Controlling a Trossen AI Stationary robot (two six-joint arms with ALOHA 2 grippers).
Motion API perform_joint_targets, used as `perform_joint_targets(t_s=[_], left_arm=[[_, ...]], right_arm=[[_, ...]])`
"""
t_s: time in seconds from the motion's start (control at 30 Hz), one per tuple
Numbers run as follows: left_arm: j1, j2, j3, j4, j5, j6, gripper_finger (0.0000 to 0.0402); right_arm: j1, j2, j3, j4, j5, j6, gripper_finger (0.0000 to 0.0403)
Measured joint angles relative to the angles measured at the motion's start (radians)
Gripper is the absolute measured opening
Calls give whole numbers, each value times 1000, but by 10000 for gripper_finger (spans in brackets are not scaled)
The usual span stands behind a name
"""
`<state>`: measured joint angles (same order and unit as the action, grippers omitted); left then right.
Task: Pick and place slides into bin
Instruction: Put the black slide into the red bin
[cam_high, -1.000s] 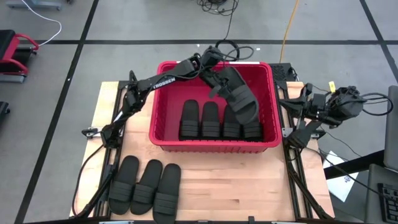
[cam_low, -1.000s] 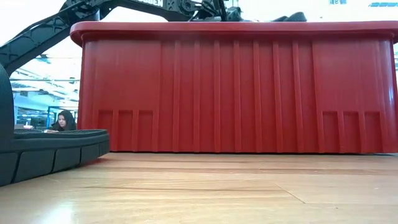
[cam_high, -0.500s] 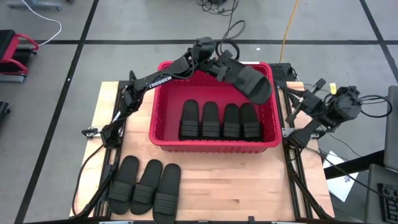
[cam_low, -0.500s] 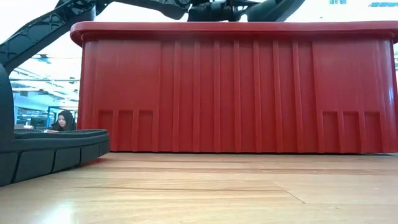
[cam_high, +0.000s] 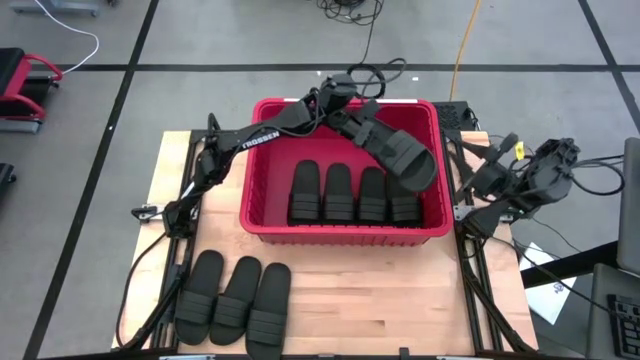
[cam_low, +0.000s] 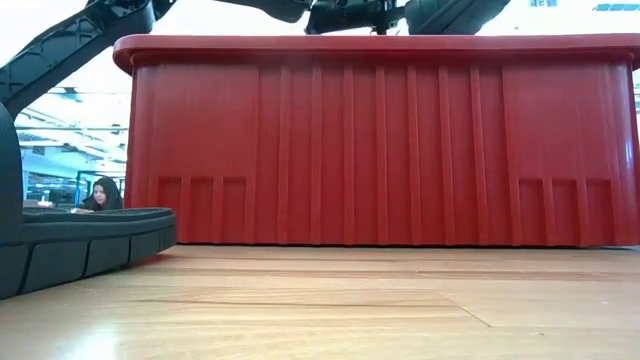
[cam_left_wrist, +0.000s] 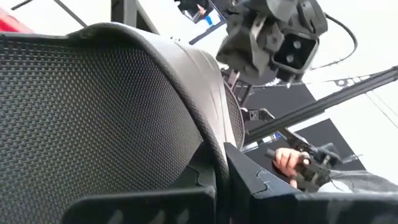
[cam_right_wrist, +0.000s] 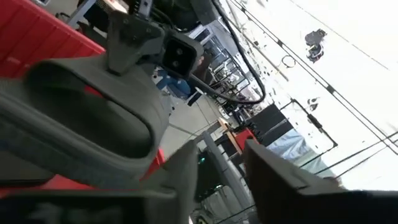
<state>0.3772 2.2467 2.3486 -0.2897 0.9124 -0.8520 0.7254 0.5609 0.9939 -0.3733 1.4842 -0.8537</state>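
Observation:
The red bin (cam_high: 262, 215) stands mid-table with several black slides (cam_high: 352, 195) lying in a row on its floor at the near side. My left gripper (cam_high: 350, 120) reaches over the bin's far side, shut on another black slide (cam_high: 400, 155), which sticks out toward the bin's right wall above the row; its ribbed sole fills the left wrist view (cam_left_wrist: 93, 112). Three more slides (cam_high: 232, 295) lie on the table's near left. My right gripper (cam_high: 498, 163) is open and empty just outside the bin's right wall. The held slide also shows in the right wrist view (cam_right_wrist: 81, 118). My left gripper pinches the held slide by one end of its sole, at the rim (cam_left_wrist: 214, 146), between its two fingers (cam_left_wrist: 255, 186). The fingers come from the table's left and far side and lie along the slide. The slide is lifted clear and slants over the slides in the bin.
The bin's near wall (cam_low: 380, 140) fills the low view, with one table slide (cam_low: 80, 240) at its left. A person (cam_low: 100, 193) sits in the room behind. Bare wooden table (cam_high: 380, 300) lies at the near right. Cables run on the floor beyond the table.
My left gripper has lifted the slide out from above the bin's right side, swung its free end up and toward the far right corner, then lowered it again over the bin's right half. The right arm has shifted slightly beside the bin.

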Motion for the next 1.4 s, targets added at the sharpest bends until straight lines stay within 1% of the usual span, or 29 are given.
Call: perform_joint_targets(t_s=[0.13,0.2,0.27,0.37,0.43,0.53,0.67,0.7,0.77,0.87,0.97,1.03,1.13,1.17,1.23,1.27,1.33,1.4], left_arm=[[-5,0,0,5,-33,-19,2],[-10,0,0,3,-35,-14,2],[-15,0,0,-5,-34,20,3],[-21,0,0,-38,-31,116,2],[-21,0,0,-69,-32,152,2],[-25,0,0,-110,-30,185,2],[-43,0,0,-243,-18,330,2],[-45,1,0,-270,-22,342,2],[-45,2,-1,-280,-40,319,2],[-41,2,-1,-183,-80,242,2],[-35,2,-1,-19,-102,101,1],[-32,2,-1,60,-108,30,2],[-28,1,0,45,-121,15,2],[-28,1,0,24,-126,19,1],[-33,1,0,0,-132,22,1],[-38,1,0,-2,-140,23,2],[-45,1,0,2,-143,23,2],[-54,1,0,1,-146,20,1]], right_arm=[[0,25,0,2,-62,12,193],[0,32,0,2,-97,78,212],[0,32,0,19,-115,198,221],[0,17,0,80,-168,355,217],[0,1,0,118,-202,418,206],[0,-13,1,141,-238,454,189],[0,-47,1,161,-288,520,163],[0,-57,1,160,-296,540,157],[0,-68,3,137,-309,559,147],[0,-65,3,33,-309,534,138],[0,-42,3,-87,-289,482,139],[0,-12,2,-137,-220,425,142],[-10,32,2,-128,-90,282,145],[-20,45,1,-111,-66,228,145],[-44,60,1,-95,-74,143,145],[-59,68,1,-95,-89,128,145],[-91,83,1,-103,-115,124,145],[-124,90,1,-137,-172,135,145]])
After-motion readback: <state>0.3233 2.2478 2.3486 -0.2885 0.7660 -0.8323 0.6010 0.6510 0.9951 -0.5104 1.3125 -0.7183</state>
